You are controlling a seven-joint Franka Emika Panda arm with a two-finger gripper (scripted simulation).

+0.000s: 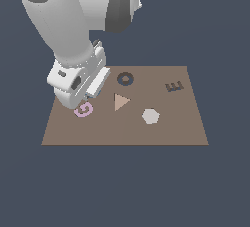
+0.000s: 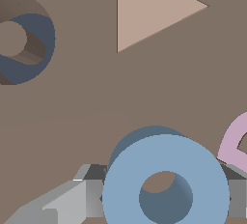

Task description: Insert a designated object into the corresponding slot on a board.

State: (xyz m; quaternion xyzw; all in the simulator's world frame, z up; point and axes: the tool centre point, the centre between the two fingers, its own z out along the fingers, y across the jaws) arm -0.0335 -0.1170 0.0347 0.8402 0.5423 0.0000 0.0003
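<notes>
Your hand (image 2: 164, 203) grasps the blue ring (image 2: 166, 182), lifted over the board (image 1: 185, 128) beside the pink G (image 1: 83, 109). You are in the carry step: next, travel to the navy ring slot (image 1: 125, 79) and centre the ring above it.

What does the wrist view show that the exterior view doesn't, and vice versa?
Wrist only: the light blue ring between the tool's fingers; the arm hides it outside.
Exterior only: the dark E shape, the white hexagon, the board's full outline.
Both: the navy ring slot, the tan triangle, the pink G.
</notes>
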